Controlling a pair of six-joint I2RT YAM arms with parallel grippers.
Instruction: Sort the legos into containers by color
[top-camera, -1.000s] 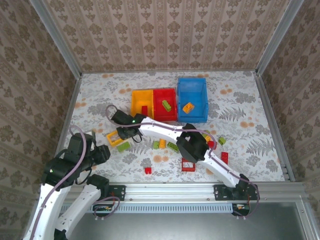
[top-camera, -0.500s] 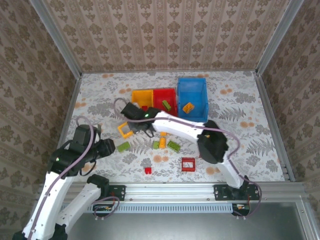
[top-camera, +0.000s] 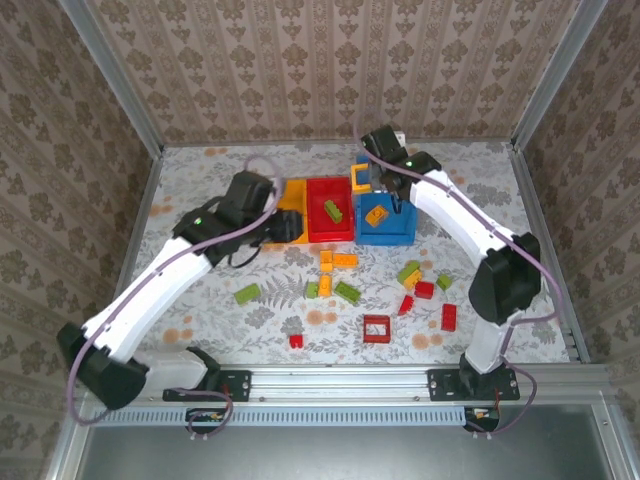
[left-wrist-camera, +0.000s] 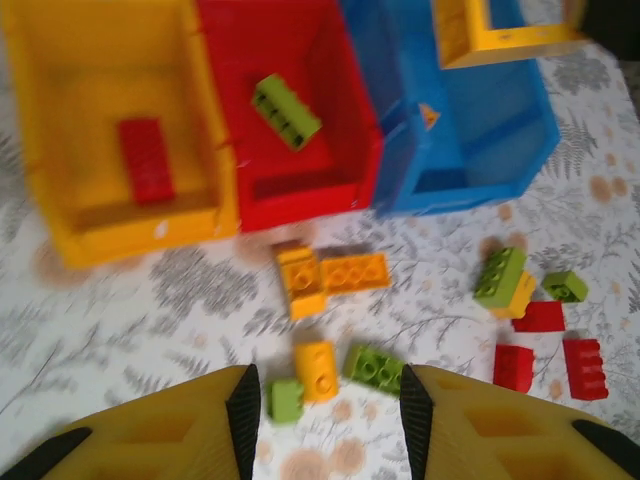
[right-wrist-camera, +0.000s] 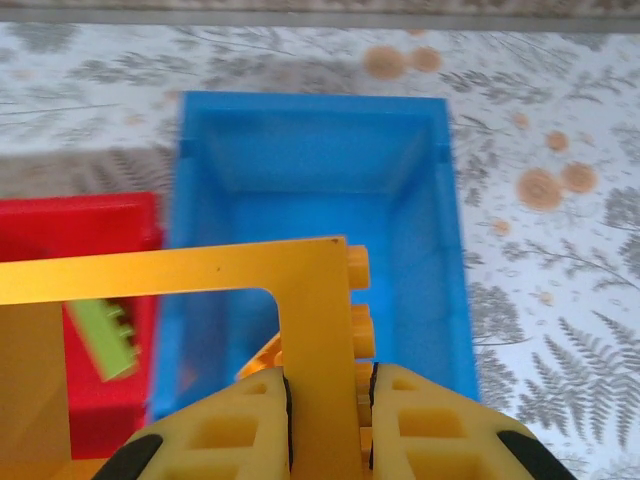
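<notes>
Hovering over 1 blue bin (right-wrist-camera: 310, 105), right gripper (right-wrist-camera: 328, 385) pinches 1 yellow frame (right-wrist-camera: 310, 300); left gripper (left-wrist-camera: 325, 400) spread.

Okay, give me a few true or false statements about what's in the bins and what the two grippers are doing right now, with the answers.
1. The right gripper holds a yellow frame above the blue bin. True.
2. A green brick lies in the red bin. True.
3. The yellow bin holds an orange brick. False: a red brick lies in it.
4. The left gripper is clamped on a brick. False: its jaws stand open with nothing held.
</notes>
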